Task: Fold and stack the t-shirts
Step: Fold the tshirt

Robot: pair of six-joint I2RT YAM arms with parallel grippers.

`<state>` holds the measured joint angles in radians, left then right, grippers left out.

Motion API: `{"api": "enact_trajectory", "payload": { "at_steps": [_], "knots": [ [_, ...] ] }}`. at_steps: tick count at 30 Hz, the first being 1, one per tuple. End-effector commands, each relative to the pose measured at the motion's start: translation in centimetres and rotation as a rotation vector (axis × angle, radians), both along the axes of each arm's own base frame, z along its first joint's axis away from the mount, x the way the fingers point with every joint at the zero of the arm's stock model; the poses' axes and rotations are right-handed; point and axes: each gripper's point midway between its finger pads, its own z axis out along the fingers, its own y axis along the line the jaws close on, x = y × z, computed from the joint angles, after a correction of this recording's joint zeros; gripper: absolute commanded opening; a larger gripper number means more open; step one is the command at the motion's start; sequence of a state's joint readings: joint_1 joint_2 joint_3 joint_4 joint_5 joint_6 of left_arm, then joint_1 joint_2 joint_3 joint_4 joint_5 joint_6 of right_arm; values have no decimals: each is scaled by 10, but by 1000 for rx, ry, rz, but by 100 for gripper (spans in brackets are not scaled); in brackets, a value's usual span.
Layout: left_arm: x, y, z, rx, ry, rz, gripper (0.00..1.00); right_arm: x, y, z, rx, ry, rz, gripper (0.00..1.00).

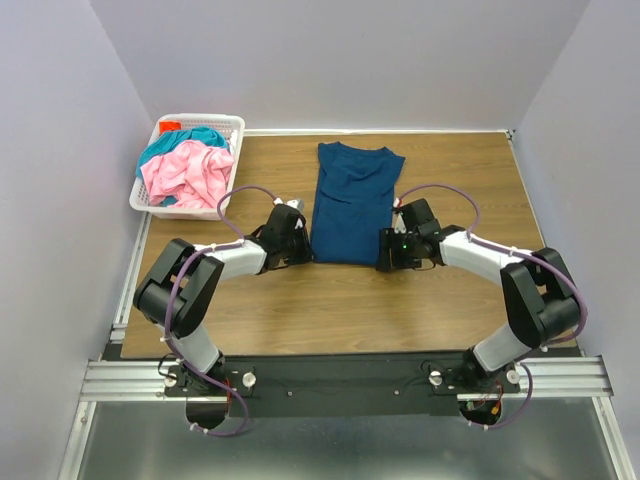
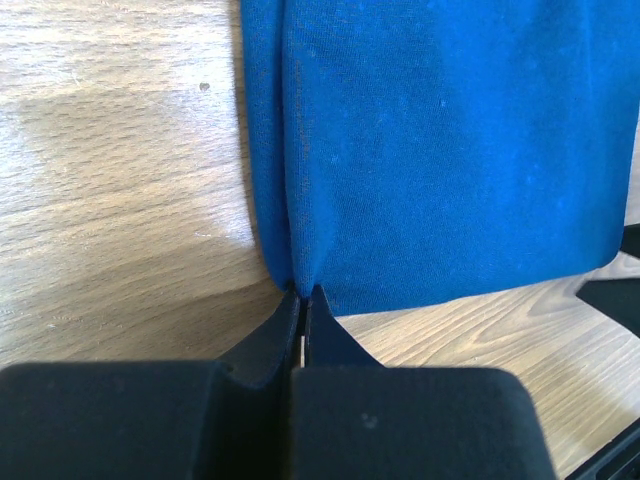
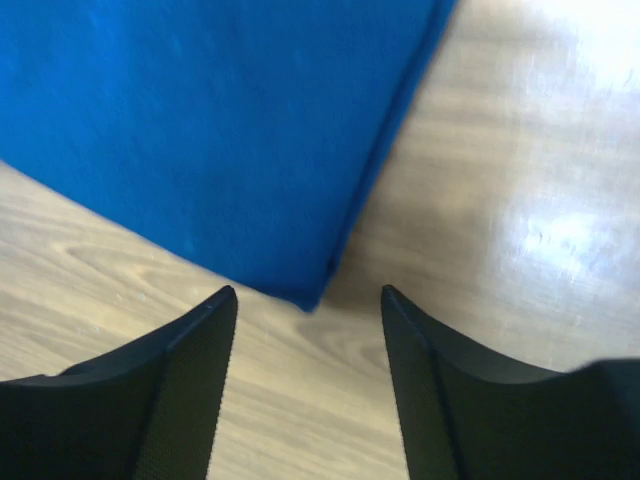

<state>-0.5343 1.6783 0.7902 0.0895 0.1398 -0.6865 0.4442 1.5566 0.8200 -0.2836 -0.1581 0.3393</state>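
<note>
The dark blue t-shirt (image 1: 352,200) lies flat on the wooden surface (image 1: 330,310) as a long narrow fold, running from near the far edge toward the middle; no print shows on its upper side. The left gripper (image 1: 298,243) sits low at the shirt's near left corner; in the left wrist view its fingers (image 2: 275,335) are pressed together on the hem, and the cloth puckers into the tips. The right gripper (image 1: 390,250) is at the near right corner; in the right wrist view its fingers (image 3: 195,350) are spread wide, and the shirt's corner (image 3: 300,290) lies on the wood between and just ahead of the tips, untouched. The pink t-shirt (image 1: 185,175) and the teal t-shirt (image 1: 185,138) are bunched together in the white basket (image 1: 232,122) at the far left corner of the surface.
</note>
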Motion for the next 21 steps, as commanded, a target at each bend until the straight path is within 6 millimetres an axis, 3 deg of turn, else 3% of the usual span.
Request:
{"api": "enact_trajectory", "payload": {
  "at_steps": [1,2,7,10,13,14,15,21],
  "knots": [
    [-12,7,-18,40,55,7,0,14,2,-1,-29,-24,16,64],
    [-12,6,-17,39,54,7,0,17,3,-2,-31,-23,15,54],
    [-11,6,-18,41,54,5,0,20,12,-7,-4,0,23,42],
    [-11,5,-16,34,54,12,0,12,14,-10,19,28,27,29],
    [-12,7,-14,31,51,19,0,6,12,-6,26,27,9,21],
    [-12,7,-10,25,43,23,0,2,9,-9,25,39,-2,17],
    [-16,10,-12,28,49,26,0,-3,11,-8,42,52,-7,1],
    [-42,24,-7,9,54,55,0,-34,21,7,112,92,48,1]
  ]
}}
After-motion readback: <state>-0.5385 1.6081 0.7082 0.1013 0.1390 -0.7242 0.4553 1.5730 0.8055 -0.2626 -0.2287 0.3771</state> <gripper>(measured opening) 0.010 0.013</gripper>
